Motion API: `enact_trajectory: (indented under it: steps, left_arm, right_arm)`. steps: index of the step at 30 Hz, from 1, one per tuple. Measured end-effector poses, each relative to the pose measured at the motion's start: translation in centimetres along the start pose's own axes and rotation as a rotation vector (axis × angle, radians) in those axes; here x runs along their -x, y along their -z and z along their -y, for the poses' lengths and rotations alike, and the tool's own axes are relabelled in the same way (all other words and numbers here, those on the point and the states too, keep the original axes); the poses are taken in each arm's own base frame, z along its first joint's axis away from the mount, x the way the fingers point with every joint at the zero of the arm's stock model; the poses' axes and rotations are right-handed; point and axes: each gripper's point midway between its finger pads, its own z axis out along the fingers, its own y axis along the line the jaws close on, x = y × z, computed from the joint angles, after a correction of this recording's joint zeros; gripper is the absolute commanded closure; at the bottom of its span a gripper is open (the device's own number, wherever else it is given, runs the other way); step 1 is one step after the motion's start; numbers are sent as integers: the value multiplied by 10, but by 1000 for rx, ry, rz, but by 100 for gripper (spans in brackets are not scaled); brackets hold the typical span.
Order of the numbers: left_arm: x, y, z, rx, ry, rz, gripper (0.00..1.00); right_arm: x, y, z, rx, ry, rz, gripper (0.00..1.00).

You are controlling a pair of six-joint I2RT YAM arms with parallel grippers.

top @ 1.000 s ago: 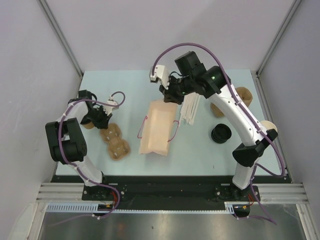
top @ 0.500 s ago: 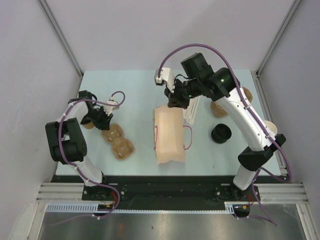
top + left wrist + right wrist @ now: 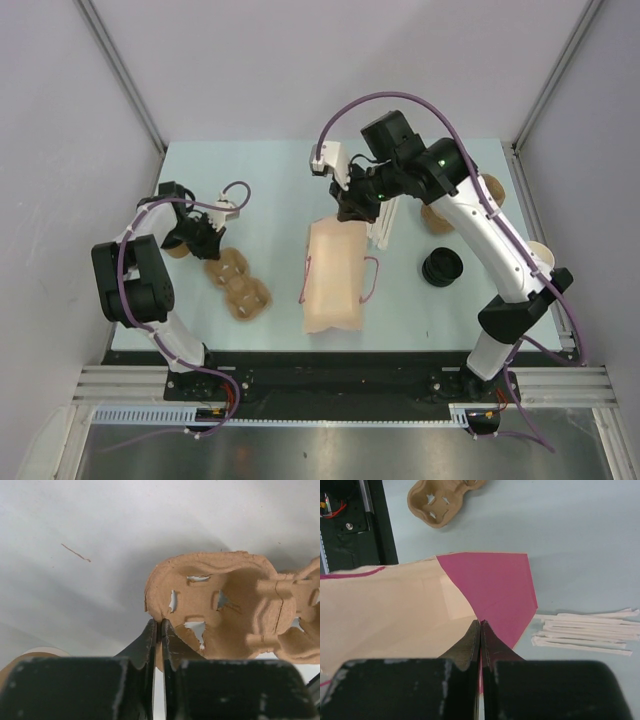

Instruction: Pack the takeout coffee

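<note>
Kraft paper bag [image 3: 335, 280], magenta-lined, hangs over mid-table, your right gripper [image 3: 480, 623] pinched on its edge. Your left gripper [image 3: 160, 623] nips the moulded pulp cup carrier [image 3: 236, 283] at 9 o'clock. Second pulp cup [image 3: 437, 216] carrier lies at 2 o'clock (half under the right arm [image 3: 490, 235]).

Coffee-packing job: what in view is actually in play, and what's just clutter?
In play:
- tan paper bag, pinched by right gripper
- brown moulded-pulp cup carrier, pinched by left gripper

Lying about:
- white wrapped straws
- stack of black plastic lids
- brown paper cups
</note>
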Motion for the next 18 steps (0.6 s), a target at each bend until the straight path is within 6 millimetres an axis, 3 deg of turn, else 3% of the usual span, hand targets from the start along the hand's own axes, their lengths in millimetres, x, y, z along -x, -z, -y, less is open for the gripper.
enact_trajectory:
  steps: [4,8,11,15,18]
  left_arm:
    - [1,-1,6,-22,24,5,99]
    - [5,-4,12,-22,28,5,69]
    - [4,-10,19,-31,56,2,62]
    - [-1,-17,27,-44,105,-1,60]
    - [-5,-18,28,-48,131,-3,65]
  right_arm:
    - [-10,-10,6,5,-26,-26,100]
    - [-20,-15,13,2,-71,-42,100]
    - [-23,-16,17,-1,-92,-44,100]
    - [-21,-17,16,4,-97,-34,100]
    - [-20,-17,15,12,-98,-29,100]
